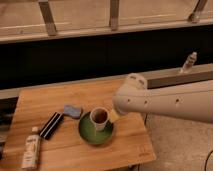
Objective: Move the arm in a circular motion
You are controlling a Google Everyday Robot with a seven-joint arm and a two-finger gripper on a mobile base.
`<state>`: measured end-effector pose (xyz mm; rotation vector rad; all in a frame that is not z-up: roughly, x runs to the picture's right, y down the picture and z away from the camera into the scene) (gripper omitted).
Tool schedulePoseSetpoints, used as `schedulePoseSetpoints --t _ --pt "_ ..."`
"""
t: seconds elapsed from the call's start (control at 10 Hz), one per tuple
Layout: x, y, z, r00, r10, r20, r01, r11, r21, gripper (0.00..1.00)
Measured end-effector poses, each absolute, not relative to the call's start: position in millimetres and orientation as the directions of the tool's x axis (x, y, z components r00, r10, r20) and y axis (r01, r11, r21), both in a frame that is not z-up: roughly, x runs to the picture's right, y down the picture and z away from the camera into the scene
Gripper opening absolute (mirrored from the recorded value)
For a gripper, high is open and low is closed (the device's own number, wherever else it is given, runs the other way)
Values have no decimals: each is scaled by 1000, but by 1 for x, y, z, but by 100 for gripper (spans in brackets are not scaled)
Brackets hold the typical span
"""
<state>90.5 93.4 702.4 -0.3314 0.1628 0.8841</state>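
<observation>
One arm (pixel 170 102) reaches in over table's (pixel 45 107) right edge; gripper (pixel 116 116) hangs just beside cup (pixel 99 118) on green plate (pixel 86 132). Jaws: can't tell.

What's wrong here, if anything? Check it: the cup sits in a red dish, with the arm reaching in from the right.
The colour is wrong: the camera view shows the cup sitting in a green dish, with the arm reaching in from the right. The gripper seems to point down just right of the cup.
</observation>
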Motion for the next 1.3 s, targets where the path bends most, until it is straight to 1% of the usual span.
schedulePoseSetpoints --t 0.1,0.3,0.6,0.7,0.8,1.0,1.2,1.3 --pt "110 68 711 612 738 -284 -790 585 -183 80" --pt "121 32 725 620 730 -289 -782 604 -152 80" --pt "90 -2 739 669 692 -272 -739 656 -150 80" --pt "63 -12 743 703 664 -255 -708 688 -161 80" --pt "33 -15 743 741 630 -231 -669 722 -179 80" --pt "-11 -8 736 800 568 -191 -599 772 -214 80" --pt "-50 20 718 853 498 -153 -522 811 -266 80" --pt "-67 45 707 878 458 -140 -479 824 -304 80"
